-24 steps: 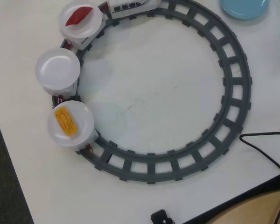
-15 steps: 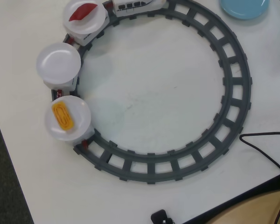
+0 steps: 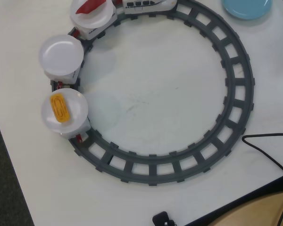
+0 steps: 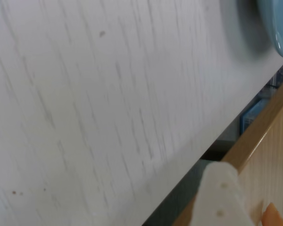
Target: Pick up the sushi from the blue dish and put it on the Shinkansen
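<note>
The blue dish (image 3: 247, 7) lies at the top right edge of the overhead view, and the part that shows is bare. Its rim also shows in the wrist view (image 4: 278, 28) at the top right. No sushi shows in the wrist view. The Shinkansen (image 3: 148, 4) stands on the grey ring track (image 3: 236, 94) at the top, pulling three white plates. The first plate holds a red piece (image 3: 89, 5), the middle plate (image 3: 61, 54) is bare, and the last holds a yellow-orange piece (image 3: 60, 107). My gripper (image 4: 247, 207) shows only in the wrist view, at the table's edge, with its white finger (image 4: 221, 193) and orange tip apart and nothing between them.
A black cable (image 3: 269, 150) runs over the table's right side. A small black object (image 3: 162, 219) sits at the bottom edge. A wooden surface (image 4: 269, 155) lies beyond the white table's edge (image 4: 188, 160). Dark floor shows at the left of the overhead view.
</note>
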`<act>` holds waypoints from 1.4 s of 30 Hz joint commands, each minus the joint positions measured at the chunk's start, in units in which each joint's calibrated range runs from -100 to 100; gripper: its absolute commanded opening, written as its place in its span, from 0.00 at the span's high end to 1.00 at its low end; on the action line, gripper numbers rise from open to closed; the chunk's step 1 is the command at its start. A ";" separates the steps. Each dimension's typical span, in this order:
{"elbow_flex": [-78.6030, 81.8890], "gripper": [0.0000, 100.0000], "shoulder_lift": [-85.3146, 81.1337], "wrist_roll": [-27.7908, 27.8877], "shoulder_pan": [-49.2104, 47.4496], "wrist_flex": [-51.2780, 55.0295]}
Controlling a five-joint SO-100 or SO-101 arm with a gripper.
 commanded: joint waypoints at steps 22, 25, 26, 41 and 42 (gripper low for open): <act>-0.18 0.34 -0.43 0.17 -0.49 -0.03; -0.18 0.34 -0.43 0.17 -0.49 -0.03; -0.18 0.34 -0.43 0.17 -0.49 -0.03; -0.26 0.34 -0.43 0.22 -0.49 -0.29; -0.26 0.34 -0.43 0.22 -0.57 -0.29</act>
